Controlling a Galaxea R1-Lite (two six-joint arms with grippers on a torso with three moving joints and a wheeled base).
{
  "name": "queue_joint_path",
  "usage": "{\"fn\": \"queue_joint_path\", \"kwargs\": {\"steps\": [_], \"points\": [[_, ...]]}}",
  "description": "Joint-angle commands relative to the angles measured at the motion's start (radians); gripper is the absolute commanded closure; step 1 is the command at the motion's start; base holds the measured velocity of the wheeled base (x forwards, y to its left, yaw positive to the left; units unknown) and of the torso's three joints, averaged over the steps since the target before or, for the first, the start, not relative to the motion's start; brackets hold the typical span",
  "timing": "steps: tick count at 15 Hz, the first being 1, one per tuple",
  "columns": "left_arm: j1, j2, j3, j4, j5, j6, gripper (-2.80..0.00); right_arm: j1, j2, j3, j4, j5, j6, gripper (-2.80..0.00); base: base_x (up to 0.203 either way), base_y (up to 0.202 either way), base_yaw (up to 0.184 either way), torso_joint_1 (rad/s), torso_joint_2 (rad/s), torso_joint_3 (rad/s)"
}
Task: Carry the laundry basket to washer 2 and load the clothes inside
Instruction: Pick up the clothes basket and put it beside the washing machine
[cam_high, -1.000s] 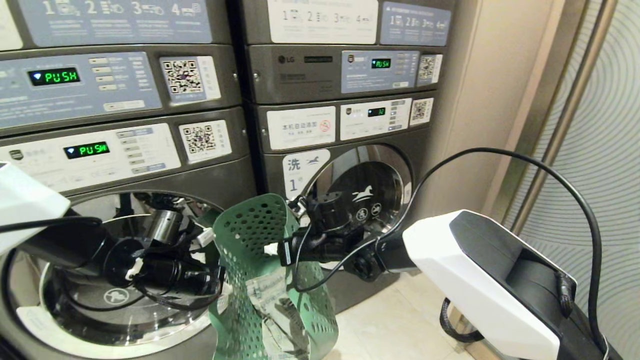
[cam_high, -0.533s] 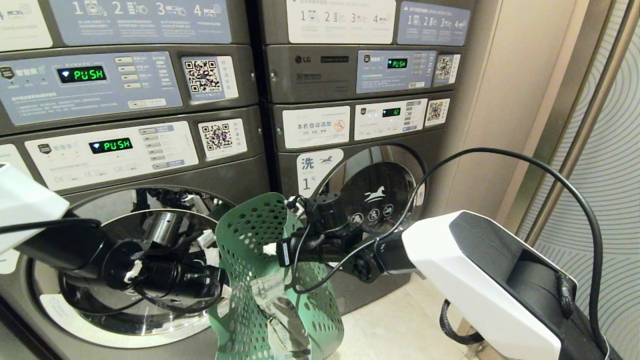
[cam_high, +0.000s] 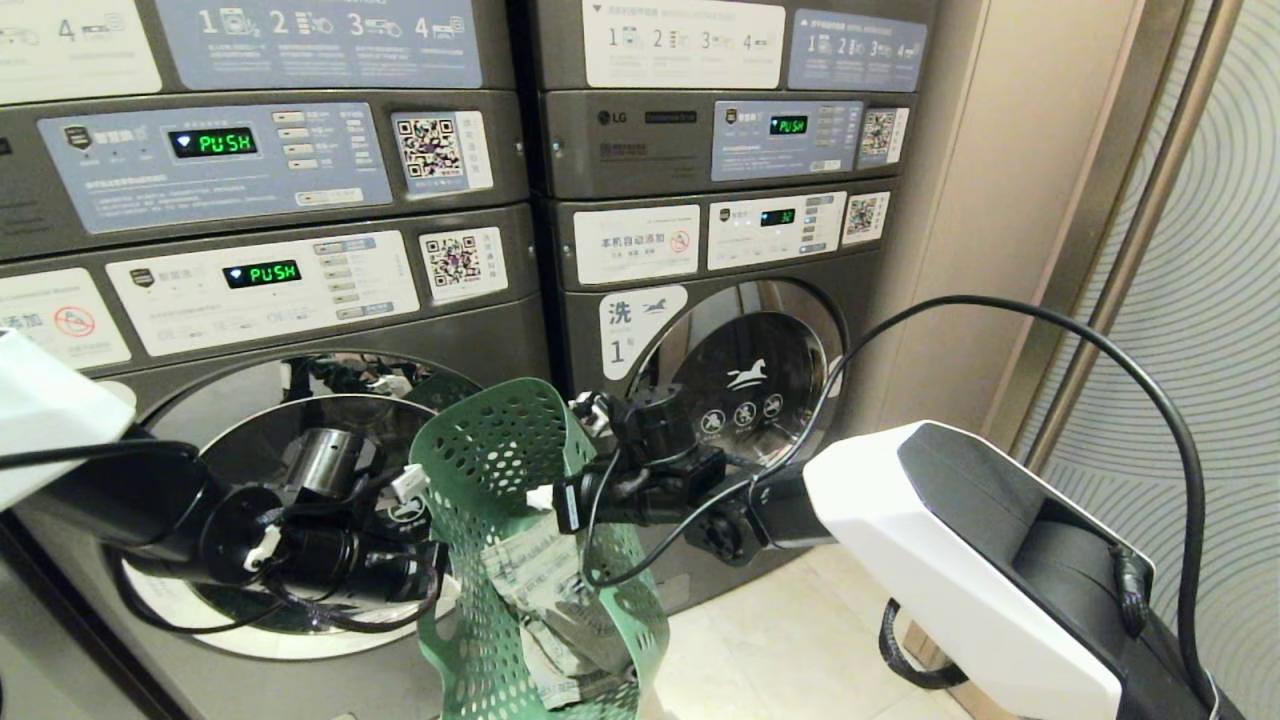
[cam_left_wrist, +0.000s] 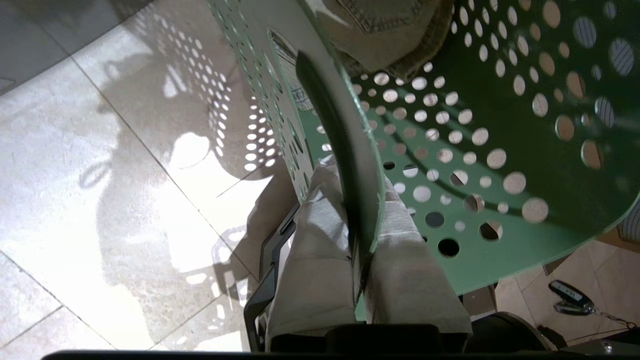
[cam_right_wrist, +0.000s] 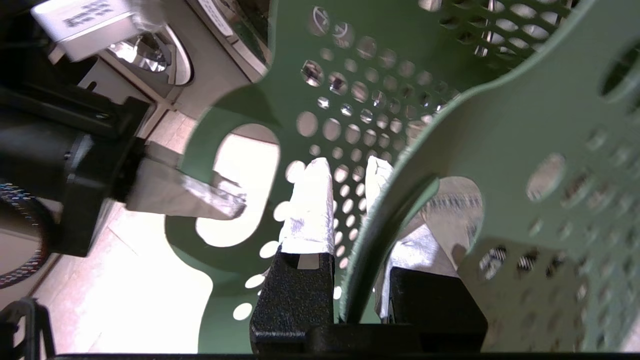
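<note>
The green perforated laundry basket (cam_high: 500, 450) hangs tipped on its side between my two arms, its stickered base towards the head camera. My left gripper (cam_high: 432, 572) (cam_left_wrist: 356, 182) is shut on one rim of the basket (cam_left_wrist: 500, 150). On the opposite rim of the basket (cam_right_wrist: 500, 125), by a cut-out handle, my right gripper (cam_high: 548, 500) (cam_right_wrist: 346, 172) is shut. The clothes (cam_left_wrist: 390, 30), pale denim, lie inside the basket. Behind it on the left stands a dark grey front-load washer (cam_high: 300, 430). Its number label is hidden, so I cannot tell whether it is washer 2.
Another washer, labelled "1" (cam_high: 640, 330), stands to the right with its door shut. Above both are stacked machines with lit panels. A beige wall and a metal strip (cam_high: 1130, 230) close off the right side. Pale floor tiles (cam_high: 780, 640) lie below, with a key fob (cam_left_wrist: 570, 300) on them.
The whole head view has shifted, so the washers now sit further right in the picture. The basket stays gripped between both grippers in the same pose.
</note>
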Motion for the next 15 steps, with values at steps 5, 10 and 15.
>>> {"fn": "queue_joint_path", "kwargs": {"steps": [5, 10, 15], "points": [[0.000, 0.004, 0.003, -0.001, -0.002, 0.000, 0.00, 0.000, 0.003, 0.000, -0.001, 0.004, 0.003, 0.00, -0.180, 0.000, 0.001, 0.001, 0.00, 0.002], [0.000, 0.003, 0.004, -0.002, -0.002, -0.001, 0.00, 0.000, 0.003, 0.001, -0.001, 0.003, 0.003, 0.00, 0.000, 0.000, 0.000, 0.000, 0.00, 0.000], [0.000, 0.003, 0.006, -0.001, -0.002, -0.002, 0.00, 0.000, 0.007, 0.001, -0.001, 0.003, 0.003, 0.00, 0.000, 0.000, 0.000, 0.000, 0.00, 0.000]]}}
